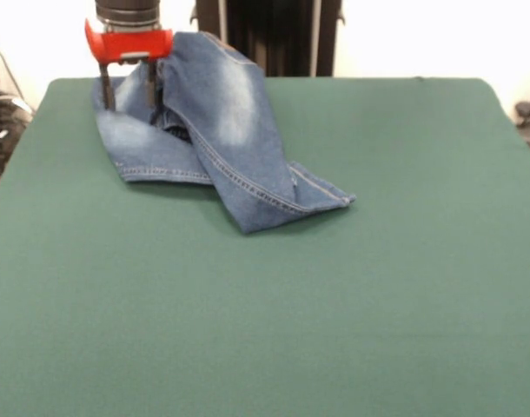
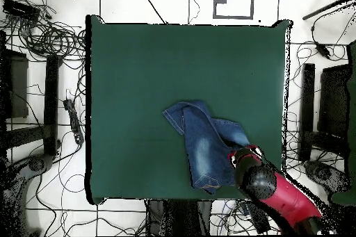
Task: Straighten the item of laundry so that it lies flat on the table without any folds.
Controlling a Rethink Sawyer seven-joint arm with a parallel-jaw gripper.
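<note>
- Desk (image 1: 265, 313): a large surface covered in dark green cloth. Most of it is bare, with wide open room toward the camera side of the front view and toward the side away from the arm.
- Jeans (image 1: 226, 130): a small pair in blue denim with faded pale patches and orange stitching. They lie at the desk's robot-side edge, near one corner, and in the overhead view they reach up to that edge. They are not flat: one leg is folded across the other, the hem end is doubled over, and the upper part is lifted off the cloth. By these views, the straightening is at an early stage, and nearly all the unfolding is left.
- Arm (image 2: 288, 203): red and black, reaching in over the corner.
- Tool (image 1: 126, 87): red-bodied, with two dark fingers (image 1: 106, 91) pointing down and set apart. Denim hangs against one finger, but whether the tool grips it cannot be told.
</note>
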